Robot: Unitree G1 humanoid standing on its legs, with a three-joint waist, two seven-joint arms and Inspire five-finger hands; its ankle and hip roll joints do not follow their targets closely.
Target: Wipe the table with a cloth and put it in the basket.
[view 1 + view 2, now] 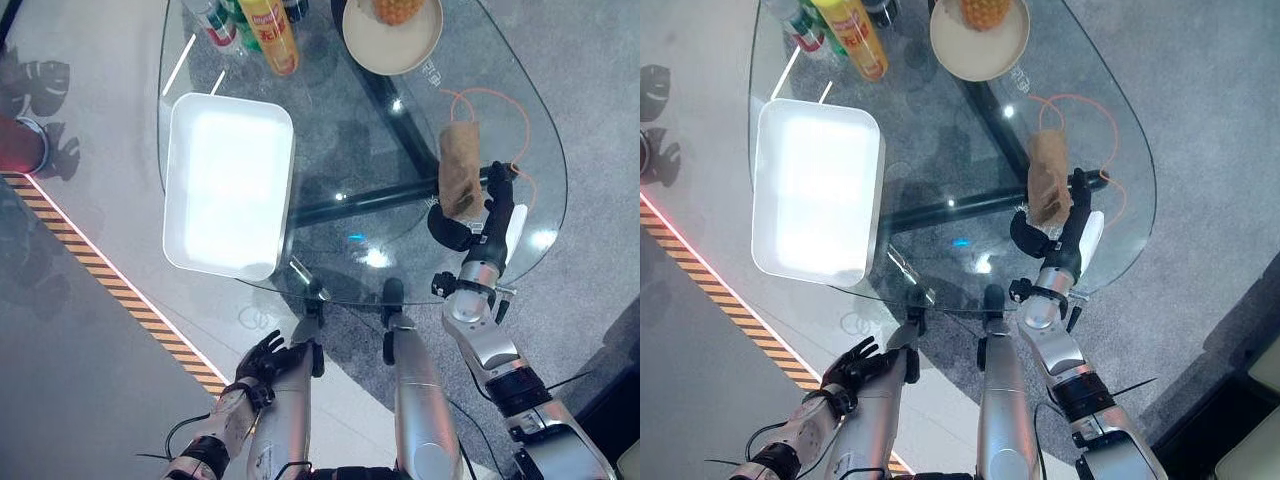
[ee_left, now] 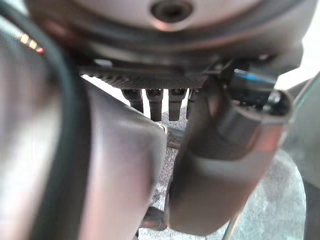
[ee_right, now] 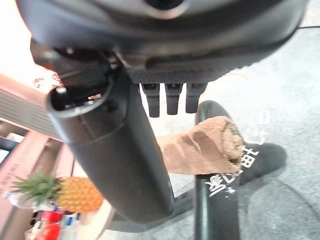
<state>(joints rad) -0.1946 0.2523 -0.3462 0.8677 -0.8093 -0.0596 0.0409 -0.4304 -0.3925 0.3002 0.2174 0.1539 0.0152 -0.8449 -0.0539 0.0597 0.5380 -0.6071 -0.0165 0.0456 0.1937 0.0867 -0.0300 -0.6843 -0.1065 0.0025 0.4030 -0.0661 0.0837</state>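
Right hand (image 1: 497,205), fingers straight, beside brown cloth (image 1: 459,170); left hand (image 1: 265,357) hangs relaxed.

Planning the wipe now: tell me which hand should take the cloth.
Right. The right hand is already up at the brown cloth on the glass table, fingers extended alongside it. The left hand hangs near the table edge, far away.

Bright glare whitens the tray (image 1: 228,185); wrist views seem blurred.
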